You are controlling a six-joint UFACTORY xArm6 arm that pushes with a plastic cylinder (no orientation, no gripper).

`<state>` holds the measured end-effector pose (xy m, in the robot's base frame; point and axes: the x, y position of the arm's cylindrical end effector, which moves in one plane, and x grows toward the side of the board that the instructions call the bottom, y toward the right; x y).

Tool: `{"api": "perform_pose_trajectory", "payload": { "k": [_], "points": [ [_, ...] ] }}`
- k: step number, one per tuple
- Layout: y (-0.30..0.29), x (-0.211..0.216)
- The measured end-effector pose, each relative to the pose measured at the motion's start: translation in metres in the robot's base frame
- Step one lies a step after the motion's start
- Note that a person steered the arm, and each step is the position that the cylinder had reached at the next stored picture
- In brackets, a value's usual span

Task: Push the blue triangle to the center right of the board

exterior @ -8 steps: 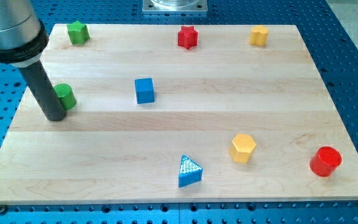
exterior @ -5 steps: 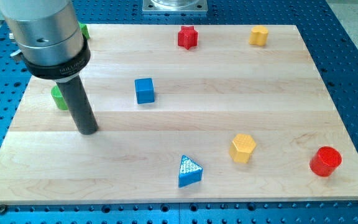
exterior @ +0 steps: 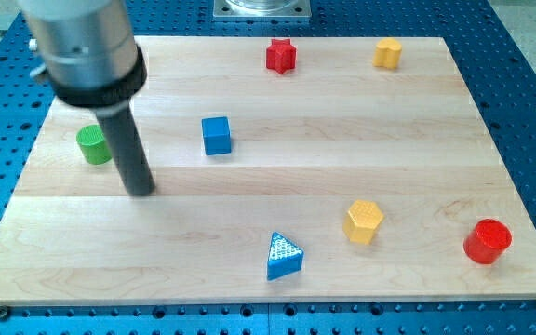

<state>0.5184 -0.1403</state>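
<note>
step: approach, my tip (exterior: 140,191) touching no block
claw: none here, just a bare rod, nothing clamped
blue triangle (exterior: 284,256): lower right of tip, well apart, near desk (exterior: 249,186) bottom edge
look: flat wedge, hatched top face
next: get to its left, push right and upward

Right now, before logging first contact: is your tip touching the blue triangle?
Apart. The camera view shows my tip up and to the view's left of the blue triangle, with bare board plainly between them.
</note>
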Motion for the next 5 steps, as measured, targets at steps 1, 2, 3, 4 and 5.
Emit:
{"api": "perform_pose_trajectory", "payload": {
  "k": [1,2,3,4,5],
  "points": [
    [0.019,0.03],
    [0.021,0.03],
    [0.021,0.029],
    [0.044,-0.02],
    [0.099,-0.053]
  ]
}}
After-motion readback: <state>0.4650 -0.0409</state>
